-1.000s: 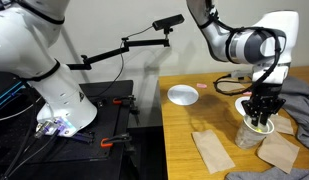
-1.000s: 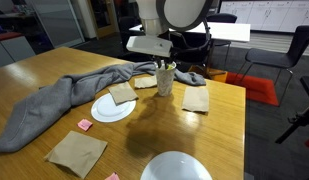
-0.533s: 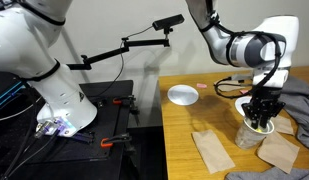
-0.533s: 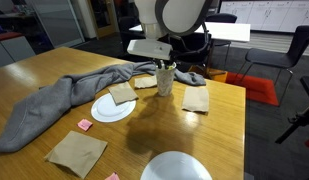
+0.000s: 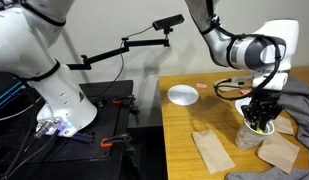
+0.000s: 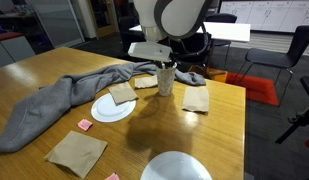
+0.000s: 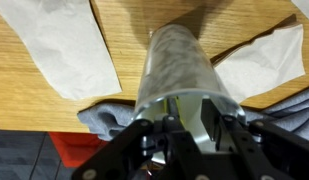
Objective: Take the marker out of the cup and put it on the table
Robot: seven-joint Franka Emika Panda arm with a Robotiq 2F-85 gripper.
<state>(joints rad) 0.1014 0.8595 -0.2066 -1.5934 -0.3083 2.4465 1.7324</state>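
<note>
**Fingers down over the cup's mouth, yellow marker upright between them**

The fingers [image 7: 142,140] are drawn in to a narrow gap, and in the wrist view a sliver of yellow shows between them. Whether they actually press on it cannot be told from any view. The gripper [image 5: 260,119] hangs at a slight tilt over the cup [image 5: 249,136], with its tips at the level of the rim. In an exterior view the gripper [image 6: 166,68] covers most of the opening of the cup [image 6: 165,86].

The marker [image 6: 164,66] stands in the cup. Its long axis is close to vertical, its upper end points up into the gripper and its lower end is hidden inside the cup. Only the top part shows in one exterior view, as a short yellow stub [image 5: 262,125] just above the rim. The wrist camera looks almost along the marker's length, so there the marker [image 7: 179,101] appears as only a small yellow streak at the rim of the cup [image 7: 180,60].

The cup stands upright on the table [image 6: 226,130], near the table's edge. A brown paper napkin [image 6: 196,98] lies just beside the cup, and a grey cloth [image 6: 54,106] sprawls across the wood on its other side. Near the cloth is a white plate [image 6: 106,113] with another napkin on it. A shallow white dish [image 5: 183,95] sits well apart from the cup.
</note>
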